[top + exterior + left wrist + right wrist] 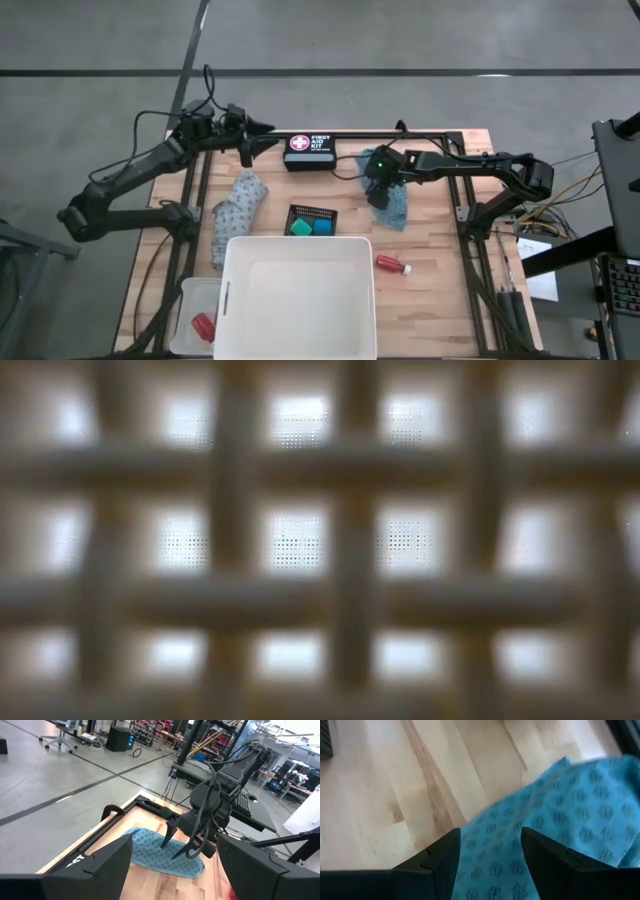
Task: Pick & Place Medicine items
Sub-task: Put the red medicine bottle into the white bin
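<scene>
The right pincer (379,196) hangs directly over the teal cloth (391,205) at the far right of the wooden table (440,260), its two dark fingers (437,860) parted, with crumpled teal fabric showing between them in the right wrist view; whether the tips touch the cloth cannot be told. Seen from the left wrist, the same pincer (181,844) points down at the teal cloth (160,855) with its prongs spread.

The left pincer (262,137) waits at the far edge of the table, just beside a black first aid kit (309,150). Its fingers (105,865) stand apart and hold nothing.

The grey patterned cloth (236,208) lies stretched out left of centre. Beside it sits a small black mesh tray (312,220) with a green tub (300,228) and a blue tub (321,228) inside, side by side. A big white plastic tub (297,297) fills the near middle of the table. One red bottle with a white cap (392,264) lies on its side on the bare wood just right of that tub; another red bottle (204,325) rests in a small clear container (192,295) at the tub's near-left corner.

The low view shows only a blurred pale lattice (340,550) close against the lens.
</scene>
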